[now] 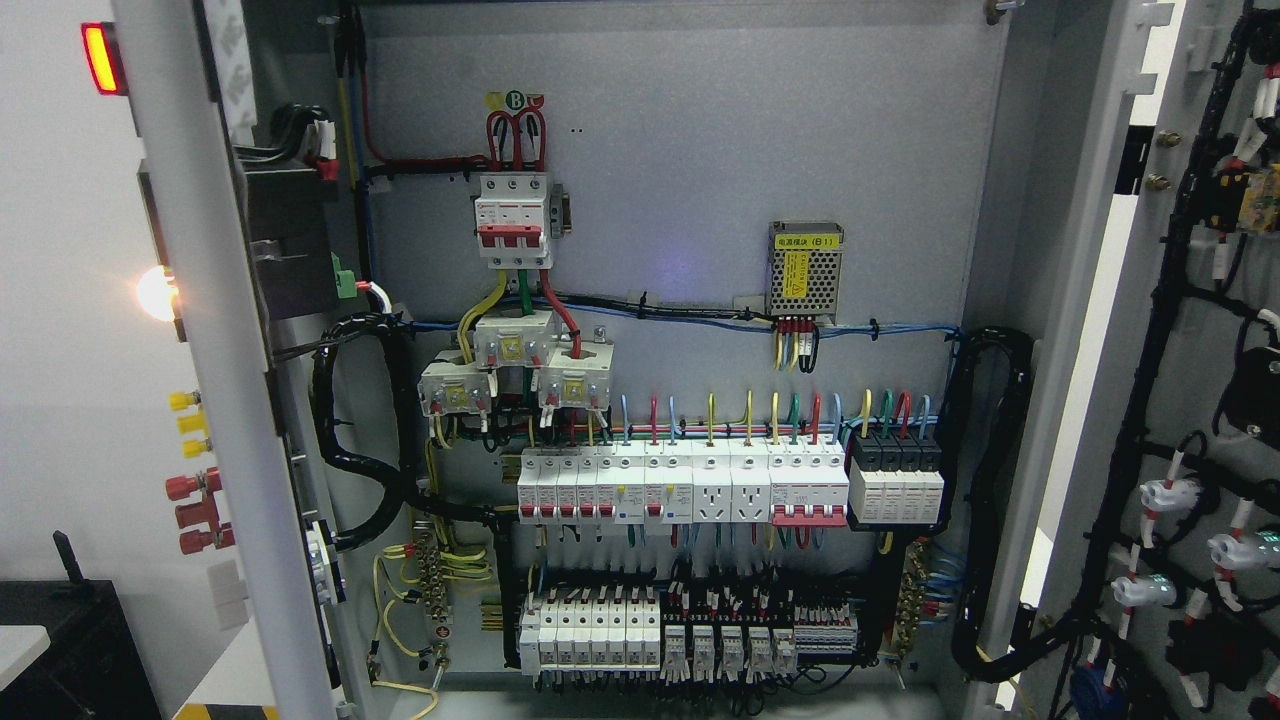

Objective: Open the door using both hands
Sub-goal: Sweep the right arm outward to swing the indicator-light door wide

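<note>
Neither robot hand shows in the head view, so finger state can't be told, nor which arm is nearer.

Both doors of the electrical cabinet stand swung out. Left door point(215, 400) runs as a tall edge from 11 o'clock down to 7 o'clock, long axis near vertical, tilted slightly; its outer face w/ a red indicator lamp point(102, 58) at 10–11 o'clock and red terminal posts point(195, 510) at 8 o'clock. Right door point(1190, 400) fills 3 o'clock, inner face toward the camera, black wiring harness point(1150, 330) strung down it.

Between them the back panel point(680, 130) is fully exposed: 3-pole breaker point(513, 218) at 12 o'clock, power supply module point(805, 268) approx 1 o'clock, breaker row point(680, 485) just below centre, terminal blocks point(690, 630) at 6 o'clock.

Judgement: opening isn't done yet, left door only partly open; any further push would go outward on each door edge, left edge toward 9, right toward 3.
</note>
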### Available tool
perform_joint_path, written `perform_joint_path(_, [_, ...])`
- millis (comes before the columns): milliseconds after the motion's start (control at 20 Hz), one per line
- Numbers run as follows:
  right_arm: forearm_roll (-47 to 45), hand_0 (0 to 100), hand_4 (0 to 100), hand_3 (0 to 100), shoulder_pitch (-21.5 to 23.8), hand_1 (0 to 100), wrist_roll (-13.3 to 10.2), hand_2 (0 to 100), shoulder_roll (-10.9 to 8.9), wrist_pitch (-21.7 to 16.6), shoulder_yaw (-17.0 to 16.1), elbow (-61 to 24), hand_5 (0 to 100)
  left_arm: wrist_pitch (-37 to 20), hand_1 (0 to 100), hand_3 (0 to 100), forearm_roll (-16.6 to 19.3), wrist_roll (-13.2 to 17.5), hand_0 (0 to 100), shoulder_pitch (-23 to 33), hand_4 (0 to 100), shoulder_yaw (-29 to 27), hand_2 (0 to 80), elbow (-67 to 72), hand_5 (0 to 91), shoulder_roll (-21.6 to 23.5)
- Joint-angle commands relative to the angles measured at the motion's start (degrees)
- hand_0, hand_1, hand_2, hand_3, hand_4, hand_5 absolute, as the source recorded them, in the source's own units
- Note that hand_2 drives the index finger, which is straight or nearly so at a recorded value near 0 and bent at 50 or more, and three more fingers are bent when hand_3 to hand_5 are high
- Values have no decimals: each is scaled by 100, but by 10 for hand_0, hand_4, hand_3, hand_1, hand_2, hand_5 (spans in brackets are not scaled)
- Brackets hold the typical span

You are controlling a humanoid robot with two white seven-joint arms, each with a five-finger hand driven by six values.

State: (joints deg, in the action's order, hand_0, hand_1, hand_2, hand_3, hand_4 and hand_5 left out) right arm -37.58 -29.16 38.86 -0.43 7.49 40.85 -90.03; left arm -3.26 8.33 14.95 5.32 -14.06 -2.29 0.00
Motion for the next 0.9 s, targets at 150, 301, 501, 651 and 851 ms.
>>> perform_joint_path(150, [31,107,0,0,-2,0,-151,0,174,7,424,-32,0,0,0,0,2,-1,0,-5,30,0,0,0,0,-123])
perform_joint_path(301, [31,107,0,0,-11,0,-248,0,271,7,459,-24,0,0,0,0,2,-1,0,4,30,0,0,0,0,-123])
perform_joint_path(501, [49,107,0,0,-37,0,-257,0,403,16,556,-24,0,0,0,0,2,-1,0,-5,30,0,0,0,0,-123])
perform_joint_path(651, [49,107,0,0,-55,0,-309,0,491,24,652,-24,0,0,0,0,2,-1,0,4,29,0,0,0,0,-123])
perform_joint_path(851, [57,107,0,0,-151,0,-441,0,631,42,723,-15,0,0,0,0,2,-1,0,4,30,0,0,0,0,-123])
